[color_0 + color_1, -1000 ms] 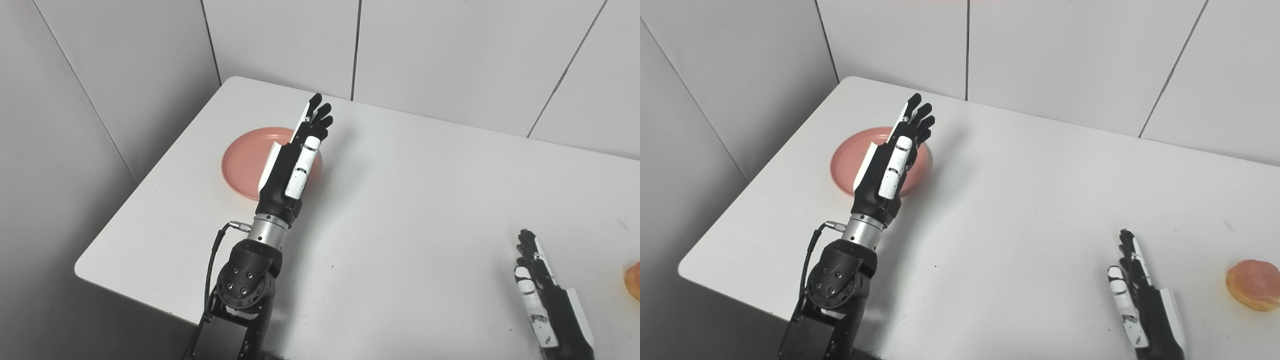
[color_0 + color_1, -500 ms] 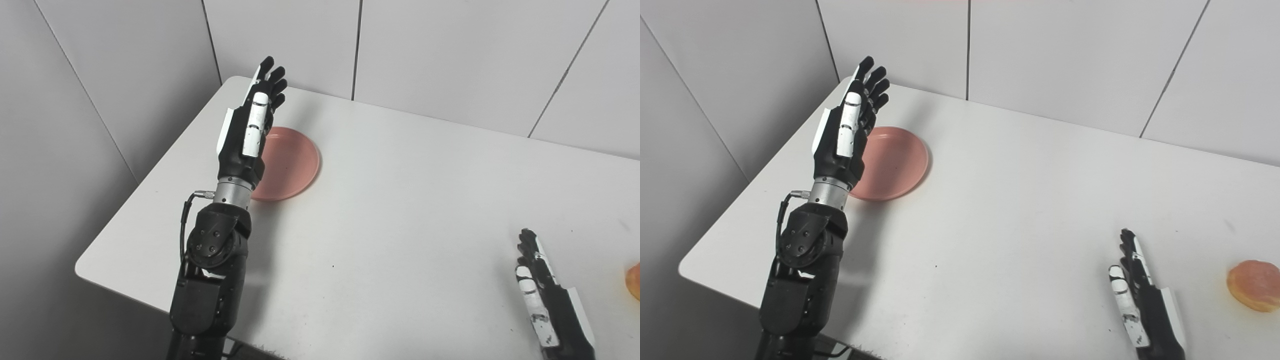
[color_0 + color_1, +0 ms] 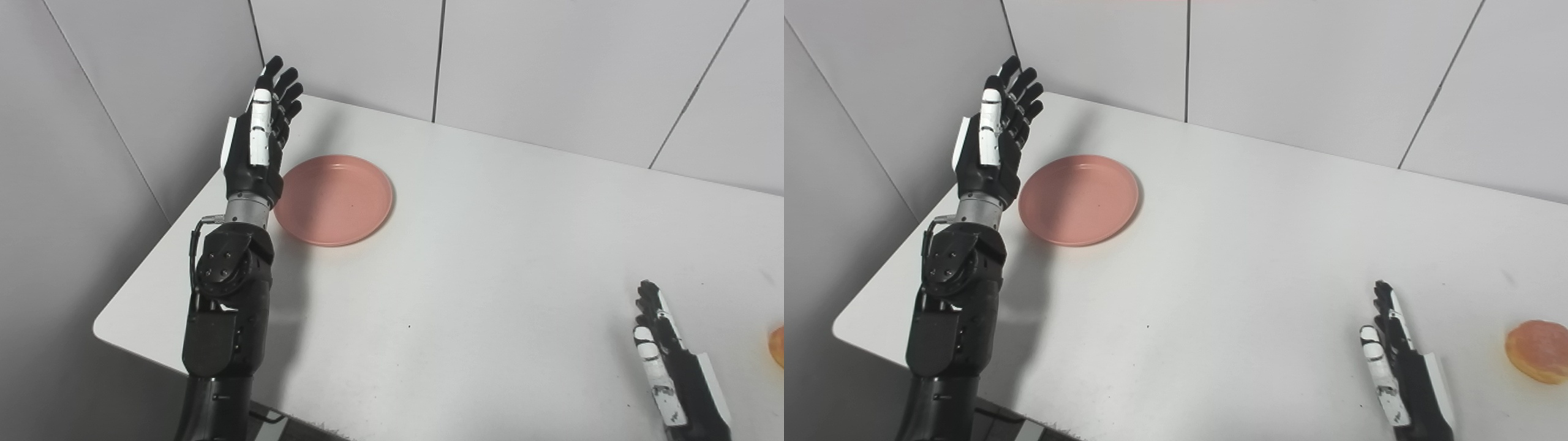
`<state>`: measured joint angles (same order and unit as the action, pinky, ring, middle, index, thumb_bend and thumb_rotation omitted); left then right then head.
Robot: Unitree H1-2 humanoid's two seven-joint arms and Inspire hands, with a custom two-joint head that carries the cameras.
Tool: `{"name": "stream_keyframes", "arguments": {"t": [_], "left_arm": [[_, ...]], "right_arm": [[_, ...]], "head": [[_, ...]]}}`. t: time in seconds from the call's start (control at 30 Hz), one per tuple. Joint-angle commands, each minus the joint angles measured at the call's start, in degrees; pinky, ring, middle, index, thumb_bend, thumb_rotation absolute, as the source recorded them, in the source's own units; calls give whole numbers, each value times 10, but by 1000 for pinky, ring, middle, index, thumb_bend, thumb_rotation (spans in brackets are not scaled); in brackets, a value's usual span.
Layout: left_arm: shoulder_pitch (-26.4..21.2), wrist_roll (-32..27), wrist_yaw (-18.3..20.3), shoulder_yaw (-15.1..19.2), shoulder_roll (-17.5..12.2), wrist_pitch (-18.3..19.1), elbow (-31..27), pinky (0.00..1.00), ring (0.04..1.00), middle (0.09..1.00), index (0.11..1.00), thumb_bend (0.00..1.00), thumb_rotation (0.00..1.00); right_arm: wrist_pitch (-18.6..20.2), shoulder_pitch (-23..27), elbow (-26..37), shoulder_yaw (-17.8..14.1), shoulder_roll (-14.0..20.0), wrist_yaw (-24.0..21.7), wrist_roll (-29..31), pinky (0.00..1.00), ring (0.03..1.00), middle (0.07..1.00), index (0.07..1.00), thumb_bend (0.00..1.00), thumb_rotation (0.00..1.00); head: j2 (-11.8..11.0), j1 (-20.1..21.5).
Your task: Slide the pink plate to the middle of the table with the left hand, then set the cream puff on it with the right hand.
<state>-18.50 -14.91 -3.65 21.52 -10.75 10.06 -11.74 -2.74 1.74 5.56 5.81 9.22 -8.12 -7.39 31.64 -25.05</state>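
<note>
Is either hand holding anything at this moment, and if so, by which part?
Nothing is held. The left hand is open, raised beside the pink plate. The right hand is open, apart from the cream puff.

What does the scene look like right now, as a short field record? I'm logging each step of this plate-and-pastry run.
pink plate: flat on the table's far left part, empty, not yet at the middle
left hand: open, fingers spread, raised beside the plate's left edge, not touching it
right hand: open, low over the table near its front right, holding nothing
cream puff: on the table at the far right, right of the right hand, untouched
table: white, set against grey wall panels
</note>
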Motion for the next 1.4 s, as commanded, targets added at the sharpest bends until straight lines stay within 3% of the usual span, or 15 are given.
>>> {"name": "stream_keyframes", "arguments": {"t": [0.0,0.27,0.77,1.37], "left_arm": [[-24,-4,-5,7,-19,-13,-2,933,910,916,910,455,1000],[-33,-31,-6,36,-40,-16,37,843,882,899,890,429,1000],[-38,-78,-6,71,-70,-9,120,884,879,878,876,430,1000],[-42,-101,16,80,-83,-24,220,912,891,894,892,400,1000]], "right_arm": [[4,-4,-8,-2,3,-3,6,1000,1000,989,985,134,1000],[-1,-3,-11,-2,4,-3,10,1000,1000,991,986,130,1000],[-4,-5,-8,-1,8,-3,9,1000,1000,994,988,123,1000],[-6,-6,-4,-1,11,-3,12,1000,999,993,986,156,1000]], "head": [[1,1],[3,0],[9,-4],[17,-4]]}}
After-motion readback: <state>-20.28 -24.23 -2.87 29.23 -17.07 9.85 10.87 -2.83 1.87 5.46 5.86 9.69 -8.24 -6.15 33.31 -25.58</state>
